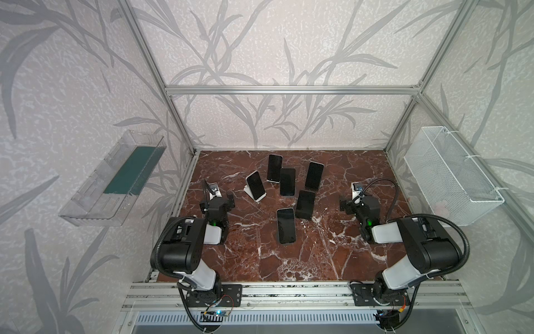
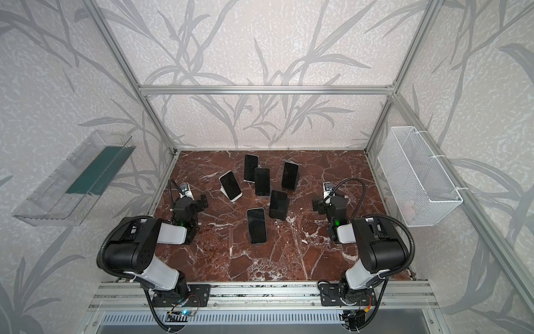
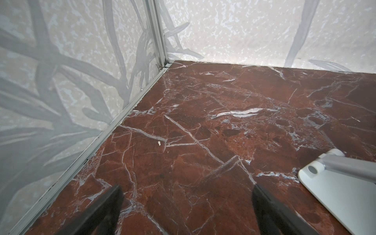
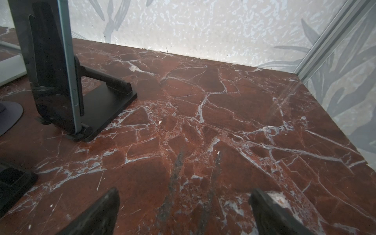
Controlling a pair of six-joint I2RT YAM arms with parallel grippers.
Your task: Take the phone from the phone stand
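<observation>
Several dark-screened phones lean on stands in the middle of the red marble table (image 1: pixel 332 260). Nearest my left gripper (image 1: pixel 216 202) is a phone (image 1: pixel 255 185) on a white stand (image 1: pixel 261 198); the base of that white stand (image 3: pixel 335 187) shows in the left wrist view. Nearest my right gripper (image 1: pixel 359 202) is a phone (image 1: pixel 314 175) on a black stand (image 4: pixel 107 97), seen edge-on in the right wrist view (image 4: pixel 50 71). Both grippers (image 3: pixel 186 188) (image 4: pixel 185 192) hang open over bare marble, touching nothing.
Other phones stand at the back (image 1: pixel 274 167), centre (image 1: pixel 287 181), right of centre (image 1: pixel 305 204) and front (image 1: pixel 286 225). A clear tray (image 1: pixel 115 185) hangs on the left wall and a white wire basket (image 1: pixel 450 173) on the right. Aluminium frame rails border the table.
</observation>
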